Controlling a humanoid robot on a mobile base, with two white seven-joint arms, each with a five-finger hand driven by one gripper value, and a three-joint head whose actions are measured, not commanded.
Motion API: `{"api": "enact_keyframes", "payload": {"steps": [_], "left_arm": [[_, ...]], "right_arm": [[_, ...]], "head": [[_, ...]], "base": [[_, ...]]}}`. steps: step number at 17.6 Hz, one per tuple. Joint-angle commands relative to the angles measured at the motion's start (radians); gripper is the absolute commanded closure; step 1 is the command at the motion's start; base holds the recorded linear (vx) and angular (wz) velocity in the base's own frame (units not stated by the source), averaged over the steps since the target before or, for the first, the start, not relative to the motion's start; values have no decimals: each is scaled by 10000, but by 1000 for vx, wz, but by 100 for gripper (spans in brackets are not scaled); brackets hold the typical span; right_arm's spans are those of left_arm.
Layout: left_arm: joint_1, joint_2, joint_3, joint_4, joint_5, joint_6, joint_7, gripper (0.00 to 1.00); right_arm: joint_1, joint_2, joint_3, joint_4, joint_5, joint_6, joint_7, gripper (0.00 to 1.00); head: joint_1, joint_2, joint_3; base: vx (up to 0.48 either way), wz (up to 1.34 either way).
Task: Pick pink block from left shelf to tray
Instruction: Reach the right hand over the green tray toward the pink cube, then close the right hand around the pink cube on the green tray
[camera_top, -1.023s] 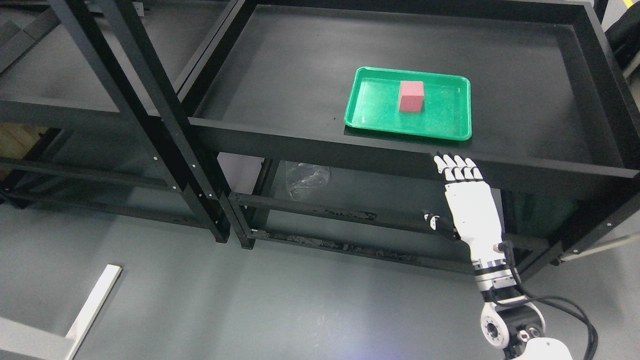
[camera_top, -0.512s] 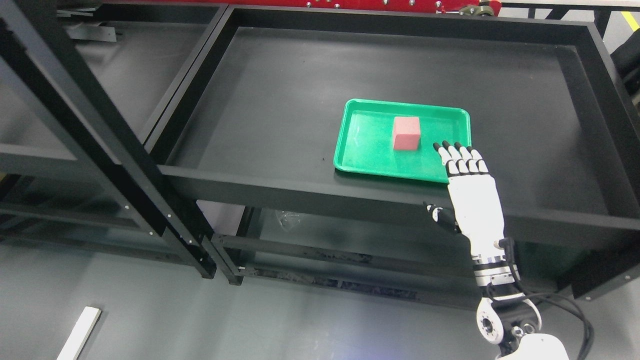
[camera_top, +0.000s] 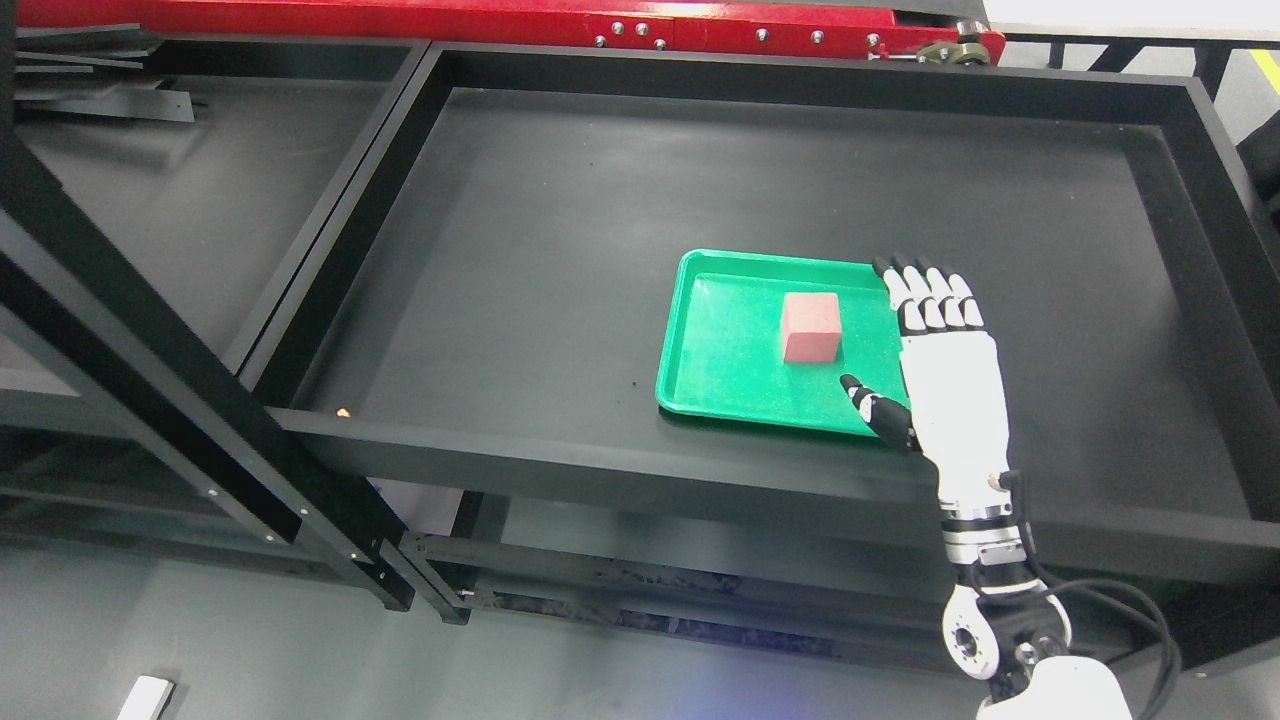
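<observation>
Pink block (camera_top: 811, 326) mid-tray (camera_top: 720, 385); right hand (camera_top: 935, 345) overlapping right edge.

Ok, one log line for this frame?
right hand: open, over tray's right side | pink block: in green tray, ungrasped | left hand: out of view

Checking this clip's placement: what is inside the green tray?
A pink block sits upright on the green tray floor, alone. The open right hand covers the tray's right edge, so that strip cannot be seen.
</observation>
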Motion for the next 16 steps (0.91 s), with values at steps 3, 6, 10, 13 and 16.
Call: {"api": "enact_keyframes", "payload": {"steps": [3,6,10,13,16], "left_arm": [[-291,175,0,-174,0,-4,8,0],[-291,175,0,-174,0,-4,8,0],[-291,175,0,-174,0,-4,8,0],[-291,175,0,-174,0,-4,8,0],[-291,175,0,-174,0,-4,8,0]], "right_arm": [[-328,-133,264,258,-549,61,3222,3],[-465,-133,523,411,-580,0,3913,3],[-711,-133,923,886,-580,-15,4620,3],[-1139,-133,1000,1483,-595,-46,4803,3],[-1539,-133,1062,1914,-596,-138,5218,3]], "head": [[0,0,0],[0,0,0],[0,0,0],[0,0,0],[0,0,0]], "base": [[136,-11],[113,-26],[96,-33],[76,-10],[56,-41]]}}
